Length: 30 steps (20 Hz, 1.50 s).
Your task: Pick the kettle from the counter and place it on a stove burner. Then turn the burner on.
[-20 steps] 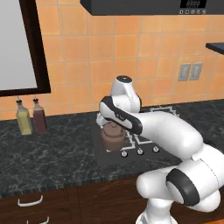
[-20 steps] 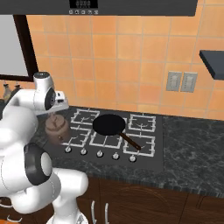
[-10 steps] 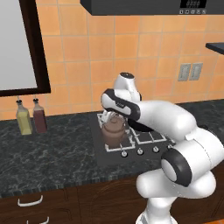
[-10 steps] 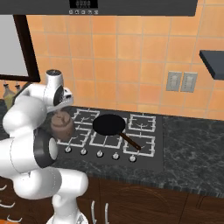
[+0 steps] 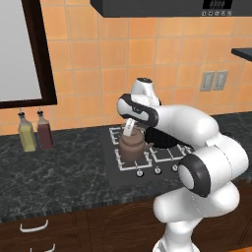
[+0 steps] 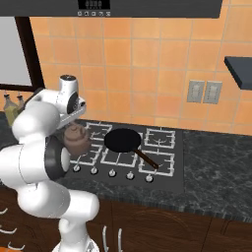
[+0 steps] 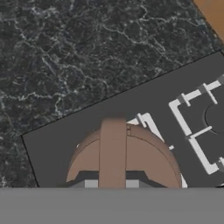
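Kettle (image 5: pixel 132 147) first: small, brown and squat, it hangs from the gripper (image 5: pixel 128 131) over the front left burner of the stove (image 5: pixel 111 162), at the stove's left edge. From where I stand it looks low over the grate, though I can't tell whether its base touches the bars.

Going left to right along the bench (image 5: pixel 59 172): two bottles against the tiled wall, a yellowish one (image 5: pixel 27 135) and a dark red one (image 5: pixel 45 133), well apart from the stove. Then bare black stone, then the stove with the kettle. The gripper is closed narrow on the arched handle; the hand view looks straight down along that brown strap across the round belly (image 7: pixel 127 157). Further right, the black frying pan (image 6: pixel 123 140) sits on the middle of the stove, its handle pointing to the front right, just beside the kettle but apart from it. A row of knobs (image 6: pixel 112 173) runs along the stove's front edge. Two wall sockets (image 6: pixel 204 91) are at the far right.

To finish this step well, I'd say lower straight down until the base sits flat and centred on the grate, spout kept away from the pan, and only then let go. After that comes the matching knob, probably the leftmost.

The display (image 6: pixel 93 4) on the hood overhead shows figures, too small to read. No other labels are legible.
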### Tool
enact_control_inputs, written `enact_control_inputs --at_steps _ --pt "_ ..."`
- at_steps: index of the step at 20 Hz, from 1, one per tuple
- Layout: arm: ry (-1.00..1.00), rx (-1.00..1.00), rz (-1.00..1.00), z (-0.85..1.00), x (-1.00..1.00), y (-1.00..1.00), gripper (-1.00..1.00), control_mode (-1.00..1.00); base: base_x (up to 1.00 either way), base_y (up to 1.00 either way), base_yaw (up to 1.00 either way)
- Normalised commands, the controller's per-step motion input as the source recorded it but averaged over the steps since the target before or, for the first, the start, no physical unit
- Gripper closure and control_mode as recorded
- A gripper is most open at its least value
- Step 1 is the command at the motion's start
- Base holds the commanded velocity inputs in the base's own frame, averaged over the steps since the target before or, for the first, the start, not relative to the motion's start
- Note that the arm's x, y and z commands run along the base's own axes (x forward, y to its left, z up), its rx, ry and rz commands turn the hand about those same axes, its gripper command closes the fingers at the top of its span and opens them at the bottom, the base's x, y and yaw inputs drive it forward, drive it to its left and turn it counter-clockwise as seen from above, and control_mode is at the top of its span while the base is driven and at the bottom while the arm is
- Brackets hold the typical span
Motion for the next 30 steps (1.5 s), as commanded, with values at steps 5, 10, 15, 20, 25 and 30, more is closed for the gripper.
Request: enact_control_inputs --at_steps 5,10,15,20,25,30 --pt "0.0 -0.1 0.26 -0.07 0.15 -0.1 1.0 -1.0 0.0 0.0 0.0" --pt "0.0 -0.1 0.21 -0.08 0.01 0.0 1.0 -1.0 0.0 0.0 0.0" --pt "-0.03 -0.05 0.09 -0.06 0.1 0.0 1.0 -1.0 0.0 0.0 0.0" --pt "-0.04 -0.02 0.04 -0.1 0.21 0.0 1.0 -1.0 0.0 0.0 0.0" --pt "-0.01 -0.03 0.01 -0.11 0.11 0.03 1.0 -1.0 0.0 0.0 0.0" --pt "0.0 -0.01 0.0 0.0 0.02 0.14 1.0 -1.0 0.0 0.0 0.0"
